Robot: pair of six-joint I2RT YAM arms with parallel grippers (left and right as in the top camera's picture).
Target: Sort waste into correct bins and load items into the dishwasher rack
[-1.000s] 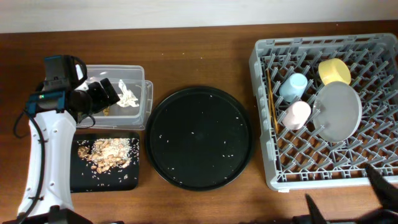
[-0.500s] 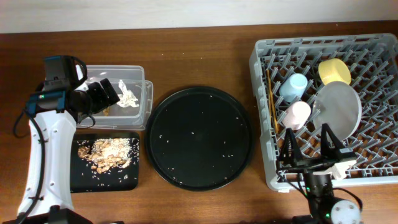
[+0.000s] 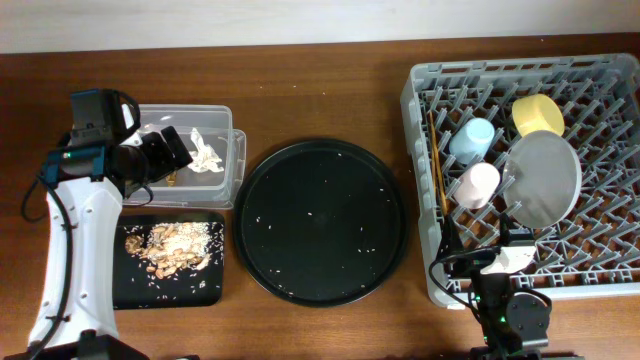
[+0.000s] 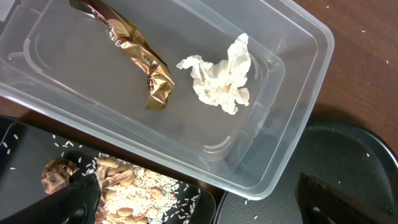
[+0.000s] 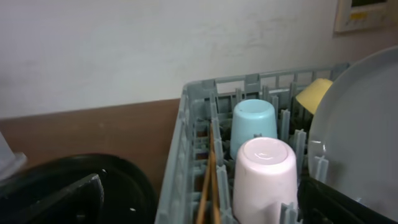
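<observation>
The left gripper [image 4: 198,183] is held wide open and empty above the clear plastic rectangular tub [image 4: 292,74]. In the tub the crumpled white tissue [image 4: 221,81] and the brown-gold crinkled wrapper [image 4: 140,59] are lying apart. The right gripper [image 5: 199,186] is likewise spread wide with nothing in it, at the lower edge of the large square grey plastic rack [image 3: 415,120], bottom right of the overhead view.

Nothing is seen left to sort, but the step in hand is judged to be the right arm's reach down to the rack. Afterwards each arm is best lifted straight up before being drawn back, so that the tub's rim is not caught and the rack's wall is not nudged.

The pair of thin wooden chopsticks [image 3: 437,165] is found just inside the rack's left wall, beside the small light-blue cup [image 3: 472,138] and the small pink cup [image 3: 477,184]. Its long axis is laid top to bottom of the overhead frame, parallel to that wall — which end is the tip cannot be told.
</observation>
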